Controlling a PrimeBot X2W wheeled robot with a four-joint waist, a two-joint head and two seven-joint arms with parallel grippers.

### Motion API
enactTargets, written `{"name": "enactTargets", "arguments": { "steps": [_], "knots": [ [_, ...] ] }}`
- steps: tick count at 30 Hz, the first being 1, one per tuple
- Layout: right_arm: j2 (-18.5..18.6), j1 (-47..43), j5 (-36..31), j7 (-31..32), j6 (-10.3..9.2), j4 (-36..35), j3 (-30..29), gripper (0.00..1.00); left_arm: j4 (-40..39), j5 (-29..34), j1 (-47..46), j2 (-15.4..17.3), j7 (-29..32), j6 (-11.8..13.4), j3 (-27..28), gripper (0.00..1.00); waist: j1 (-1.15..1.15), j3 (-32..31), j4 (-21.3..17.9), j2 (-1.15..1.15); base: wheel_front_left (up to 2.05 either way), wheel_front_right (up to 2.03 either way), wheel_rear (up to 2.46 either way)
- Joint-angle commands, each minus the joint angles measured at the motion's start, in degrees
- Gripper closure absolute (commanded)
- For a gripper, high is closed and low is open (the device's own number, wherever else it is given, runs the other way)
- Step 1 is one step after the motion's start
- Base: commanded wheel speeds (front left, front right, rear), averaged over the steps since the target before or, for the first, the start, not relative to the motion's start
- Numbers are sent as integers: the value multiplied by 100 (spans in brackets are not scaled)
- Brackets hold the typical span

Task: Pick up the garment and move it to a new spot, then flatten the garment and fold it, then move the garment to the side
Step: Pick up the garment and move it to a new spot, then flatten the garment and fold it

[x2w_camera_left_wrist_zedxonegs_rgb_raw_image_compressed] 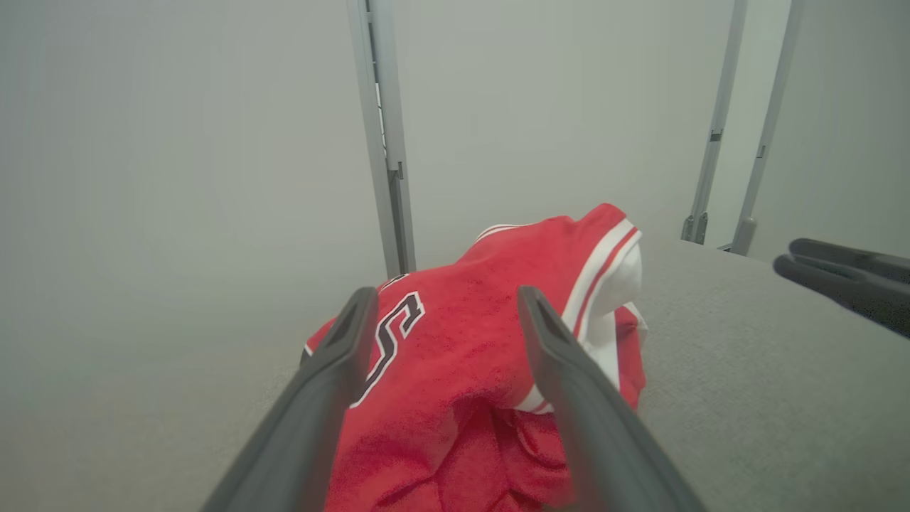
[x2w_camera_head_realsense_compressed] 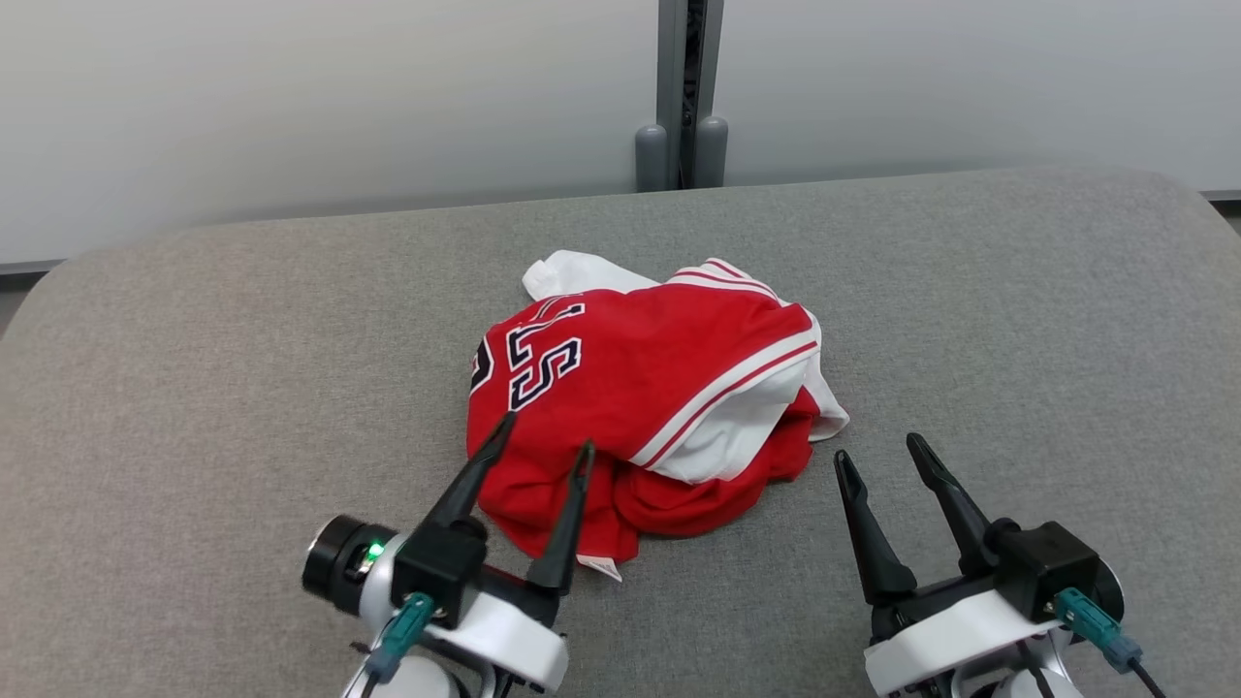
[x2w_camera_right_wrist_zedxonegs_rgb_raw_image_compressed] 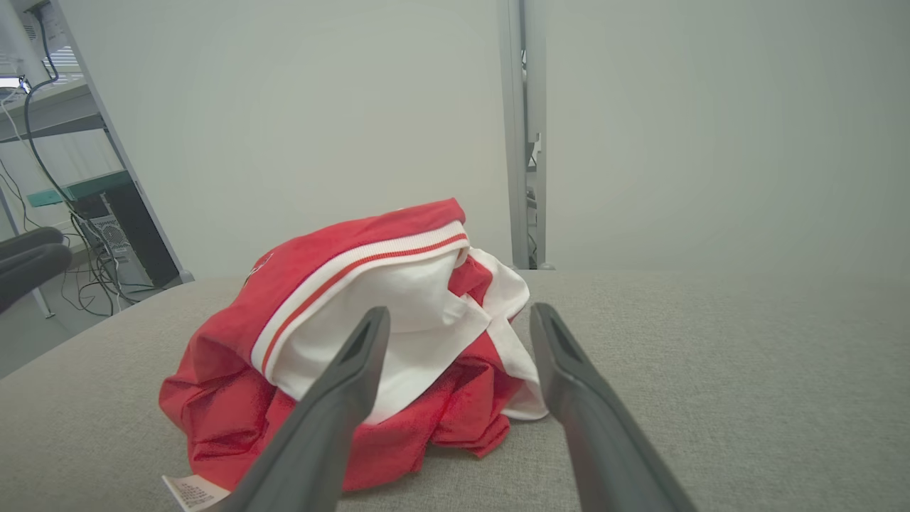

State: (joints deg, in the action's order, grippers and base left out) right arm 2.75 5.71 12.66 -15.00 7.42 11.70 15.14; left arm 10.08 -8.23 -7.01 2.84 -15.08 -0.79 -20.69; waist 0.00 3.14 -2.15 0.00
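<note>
Jersey (x2w_camera_head_realsense_compressed: 659, 407) is in a crumpled heap at frame centre on the grey desk (x2w_camera_head_realsense_compressed: 194, 388), red side mostly up, with white lining and red-white trim showing at its right. The lettering is only partly readable: an "S" plus fragments, the rest lost in folds, and one dark character at the heap's left edge is cut off by a fold. Can't make out which opening is the neck or an armhole. A white label (x2w_camera_head_realsense_compressed: 601, 567) sticks out at the heap's lower edge; its print is too small to read. Left hand (x2w_camera_head_realsense_compressed: 545, 433) is at lower left, fingers spread wide, tips overlapping the heap's lower-left part. In the left wrist view this hand (x2w_camera_left_wrist_zedxonegs_rgb_raw_image_compressed: 448, 293) straddles red cloth (x2w_camera_left_wrist_zedxonegs_rgb_raw_image_compressed: 455, 341), but can't tell whether the fingers touch the fabric or sit just above it; no cloth is pinched. Right hand (x2w_camera_head_realsense_compressed: 878, 448) is at lower right, also spread wide with nothing in it, over bare desk just right of the heap and apart from it. In the right wrist view its tips (x2w_camera_right_wrist_zedxonegs_rgb_raw_image_compressed: 461, 311) frame the white lining (x2w_camera_right_wrist_zedxonegs_rgb_raw_image_compressed: 398, 313), and the label (x2w_camera_right_wrist_zedxonegs_rgb_raw_image_compressed: 192, 491) is at bottom left. Both wrists are cut off by the bottom frame edge. The other arm's fingers show cropped at the side edges (x2w_camera_left_wrist_zedxonegs_rgb_raw_image_compressed: 846, 281) (x2w_camera_right_wrist_zedxonegs_rgb_raw_image_compressed: 28, 256). Behind the desk, a grey post (x2w_camera_head_realsense_compressed: 688, 97) splits a pale wall.
</note>
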Motion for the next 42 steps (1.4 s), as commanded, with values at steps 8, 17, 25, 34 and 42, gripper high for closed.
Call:
{"name": "enactTargets", "arguments": {
  "steps": [8,17,25,34,42],
  "knots": [
    [31,215,-24,-26,12,-51,-249,0,1024,760,-1322,17,-12,-314,-956,0,0,354,-326,0,0,0,0],
    [31,304,36,-26,12,-43,-286,0,2165,1395,-2325,17,-3,198,-1449,0,0,533,-689,0,0,0,0],
    [30,302,98,-26,12,-46,-293,0,2603,1329,-2677,15,-16,348,-1701,100,0,535,-865,0,0,0,0],
    [31,233,96,-27,12,-5,-308,0,1271,-781,-2373,15,-19,95,-1274,100,0,505,-744,0,0,0,0],
    [30,224,117,-26,12,81,-244,0,673,-2383,-2713,16,-20,-127,-867,100,0,424,-565,0,0,0,0]
  ]
}}
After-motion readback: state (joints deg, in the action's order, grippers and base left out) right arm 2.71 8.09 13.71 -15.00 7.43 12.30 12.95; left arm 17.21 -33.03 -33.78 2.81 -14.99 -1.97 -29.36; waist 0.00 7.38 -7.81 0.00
